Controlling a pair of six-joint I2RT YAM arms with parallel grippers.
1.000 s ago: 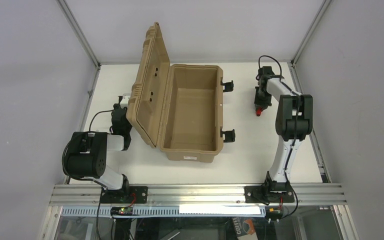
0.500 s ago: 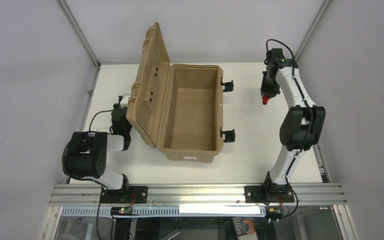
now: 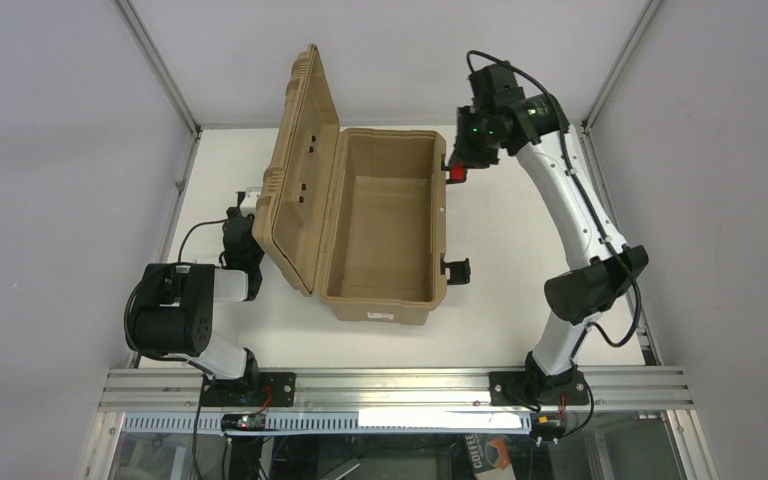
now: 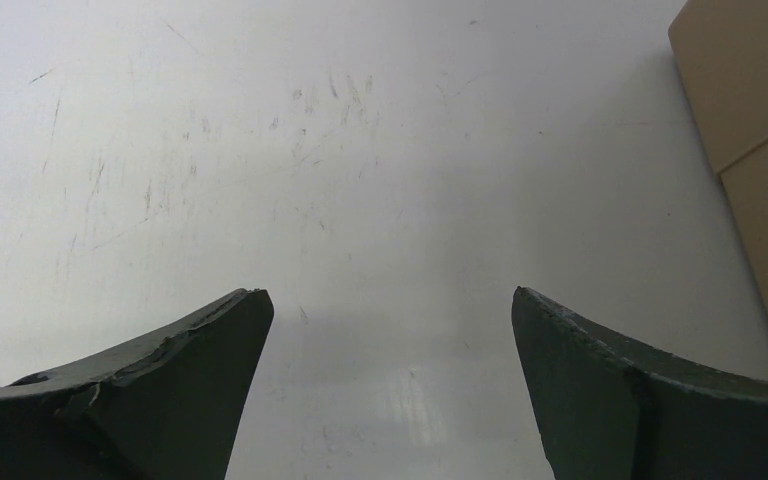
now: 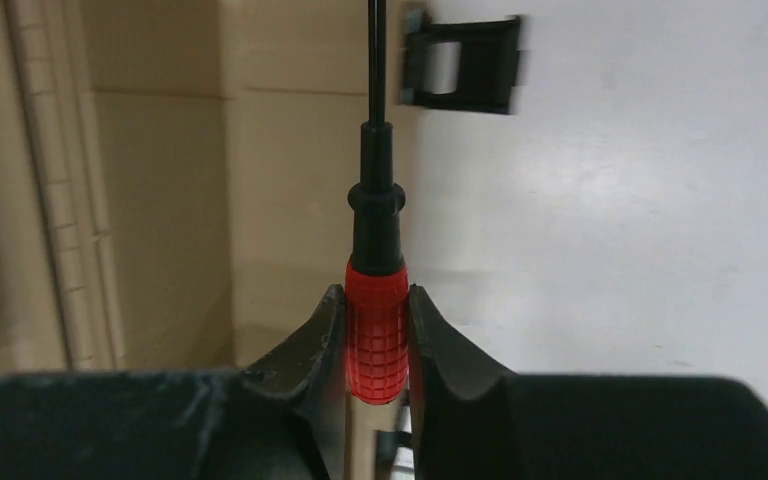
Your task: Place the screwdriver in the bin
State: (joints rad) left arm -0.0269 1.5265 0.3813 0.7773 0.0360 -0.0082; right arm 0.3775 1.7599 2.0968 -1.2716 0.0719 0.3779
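Note:
My right gripper (image 3: 457,168) is shut on the red handle of the screwdriver (image 3: 456,172) and holds it in the air at the right rim of the bin (image 3: 332,290), near its far right corner. In the right wrist view the gripper (image 5: 377,300) pinches the red handle (image 5: 377,335), and the black shaft points away over the bin's right wall (image 5: 290,190). The bin is a tan case with its ribbed lid (image 3: 298,170) standing open on the left. My left gripper (image 4: 390,300) is open and empty, low over the table left of the lid.
Two black latches (image 3: 456,270) stick out from the bin's right wall; one shows in the right wrist view (image 5: 463,62). A tan corner of the bin (image 4: 755,130) sits at the right of the left wrist view. Metal frame posts stand at the table's far corners.
My right arm has risen and swung left with the screwdriver, from the far right of the table to the bin's right rim. The left arm has not moved.

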